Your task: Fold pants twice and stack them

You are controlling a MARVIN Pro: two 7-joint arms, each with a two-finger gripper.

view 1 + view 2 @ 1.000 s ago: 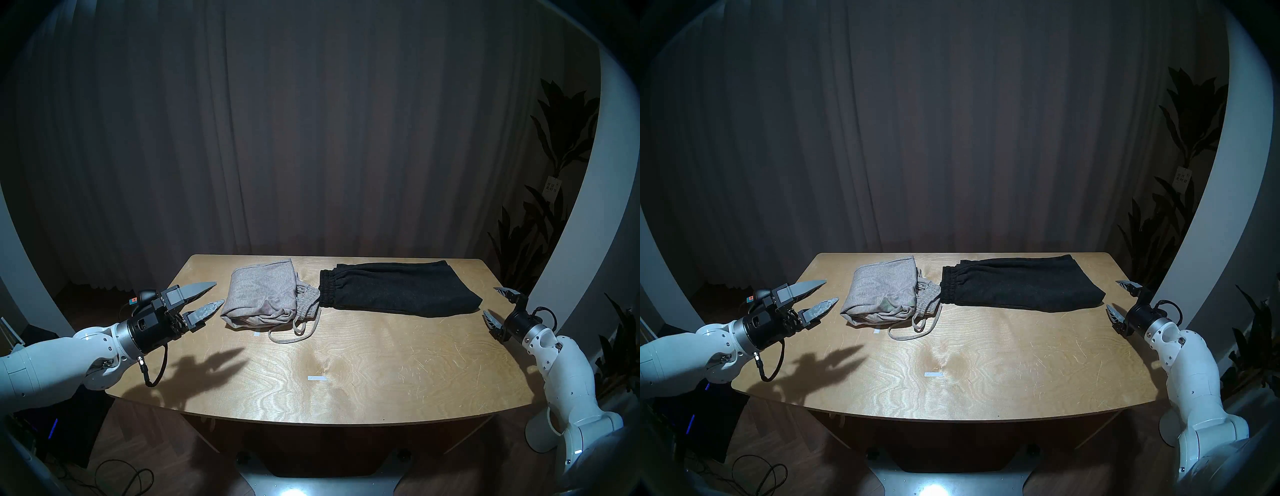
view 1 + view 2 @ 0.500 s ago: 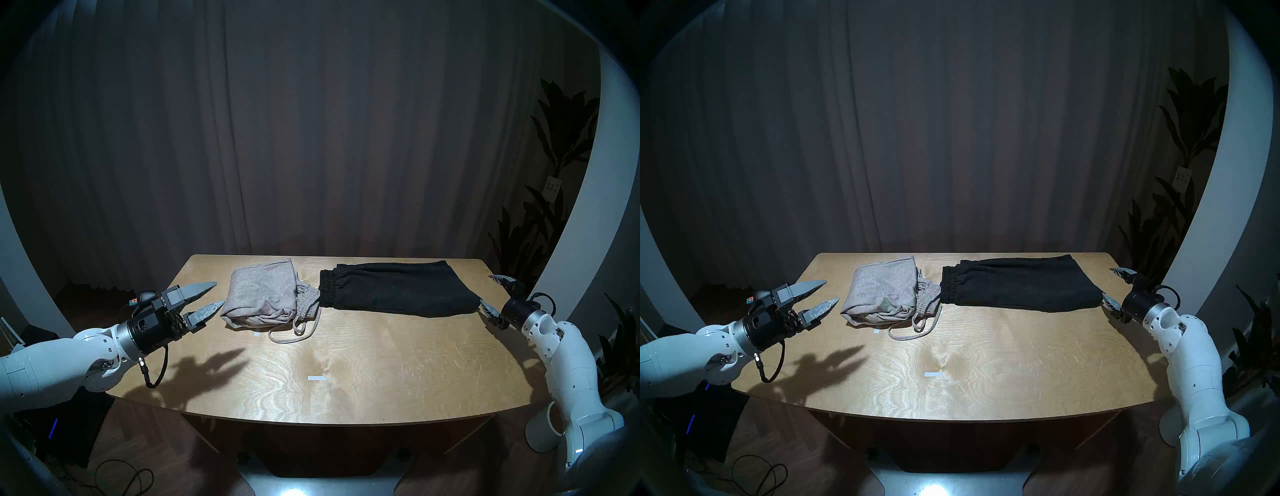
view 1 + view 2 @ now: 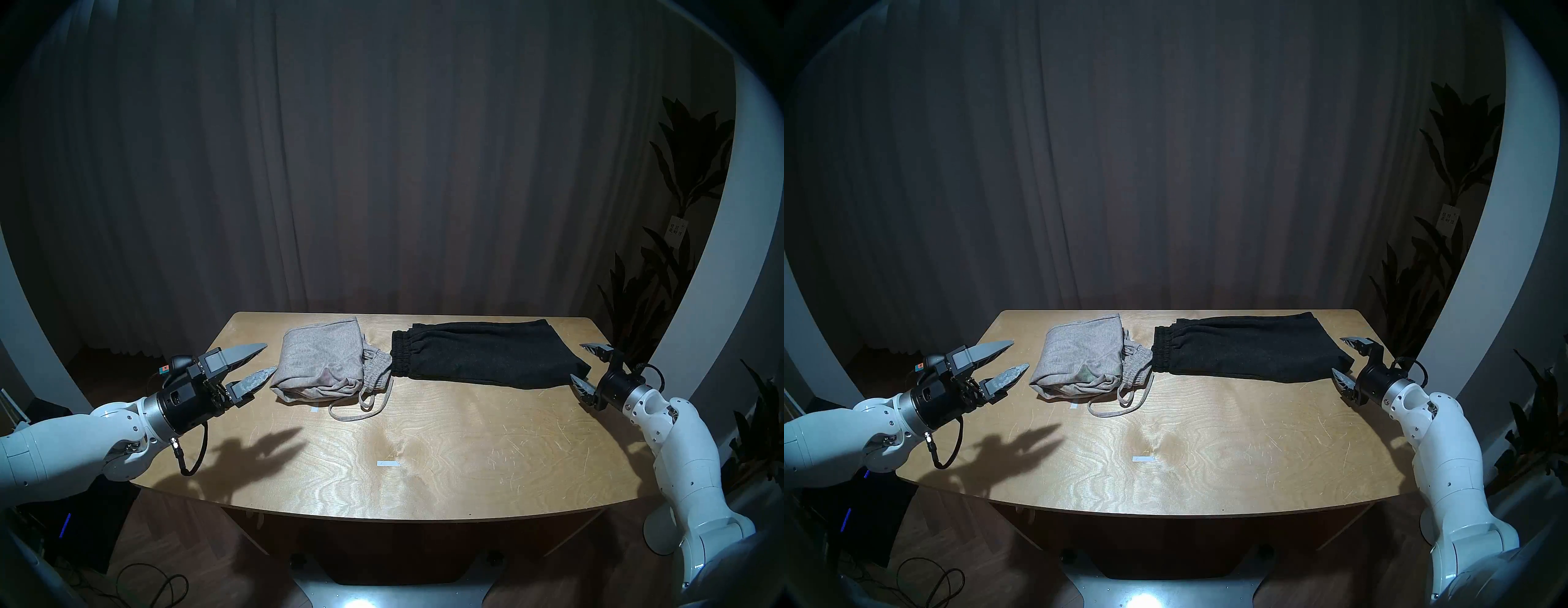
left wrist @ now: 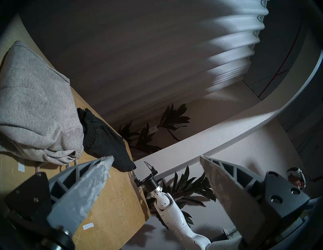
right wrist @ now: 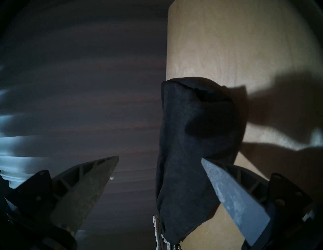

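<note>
The light grey pants lie folded in a bundle at the table's back left, pale cord trailing forward. The black pants lie flat at the back right, waistband towards the grey pair. My left gripper is open and empty, just left of the grey bundle. My right gripper is open at the right end of the black pants. In the right wrist view the black cloth reaches in between the fingers of the right gripper, close to one fingertip.
The wooden table carries a small white tape mark near the front middle and another by the grey cord. A dark curtain hangs behind. Plants stand past the right edge. Cables lie on the floor at left.
My right gripper has moved in a little to the left, over the right end of the black pants, staying open. The left arm has hardly moved.
</note>
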